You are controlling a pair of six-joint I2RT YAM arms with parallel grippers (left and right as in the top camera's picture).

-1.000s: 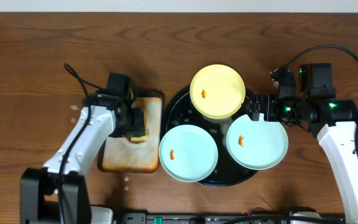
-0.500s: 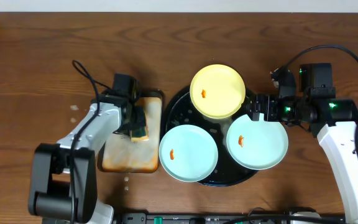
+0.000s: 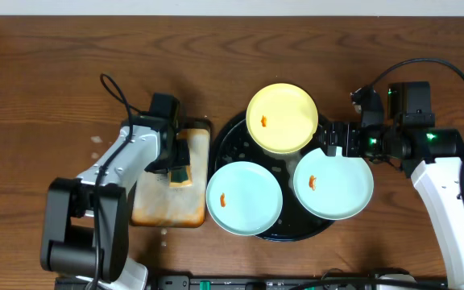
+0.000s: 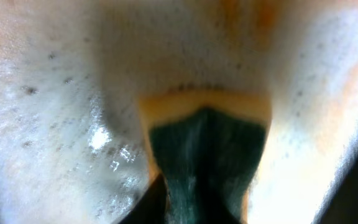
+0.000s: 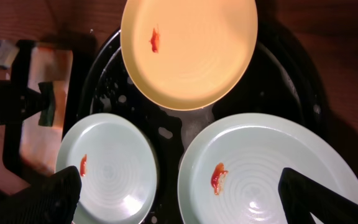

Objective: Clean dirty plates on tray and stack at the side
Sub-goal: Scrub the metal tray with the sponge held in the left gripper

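Three plates lie on the round black tray [image 3: 225, 138]: a pale yellow plate [image 3: 282, 118] at the back, a mint-green plate [image 3: 244, 197] at the front left and a mint-green plate [image 3: 333, 185] at the front right. Each has a small orange smear. My right gripper [image 3: 327, 141] is open and empty above the tray's right side. In the right wrist view its fingers [image 5: 188, 196] spread wide over both green plates [image 5: 107, 168] [image 5: 272, 168], with the yellow plate [image 5: 188, 50] beyond. My left gripper [image 3: 180, 161] is shut on the green-yellow sponge [image 4: 207, 149].
A rectangular rusty-orange tray [image 3: 163, 205] lies left of the black tray, with a whitish surface around the sponge. Bare brown wood lies left of and behind both trays. The black tray's rim [image 5: 284, 68] shows wet drops.
My left arm has lowered its gripper a little, and the sponge has stayed on the orange tray. The right arm and the plates have not moved.
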